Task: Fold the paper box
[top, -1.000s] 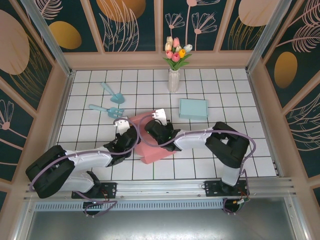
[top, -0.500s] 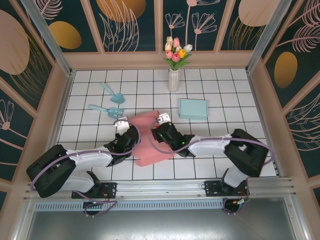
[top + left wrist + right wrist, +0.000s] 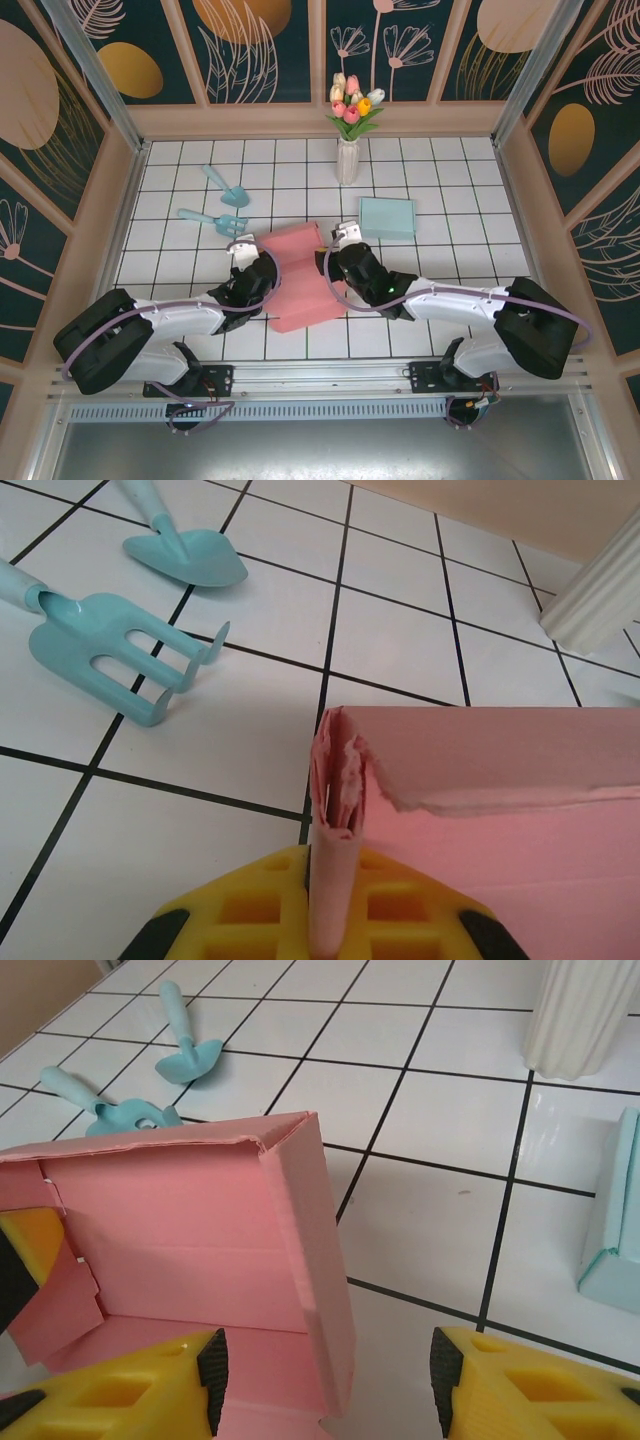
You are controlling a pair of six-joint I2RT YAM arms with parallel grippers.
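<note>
Left tool (image 3: pixel 330 920) pinches pink box (image 3: pixel 300 285) wall; right tool (image 3: pixel 325 1370) spread, apparently straddling it.

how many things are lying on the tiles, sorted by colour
pink: 1, the paper box
teal: 3, the trowel, the hand rake, the flat box
white: 1, the vase of tulips
total: 5

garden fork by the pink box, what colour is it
The garden fork is a light turquoise all over, handle and tines alike. It shows best in the left wrist view.
</note>
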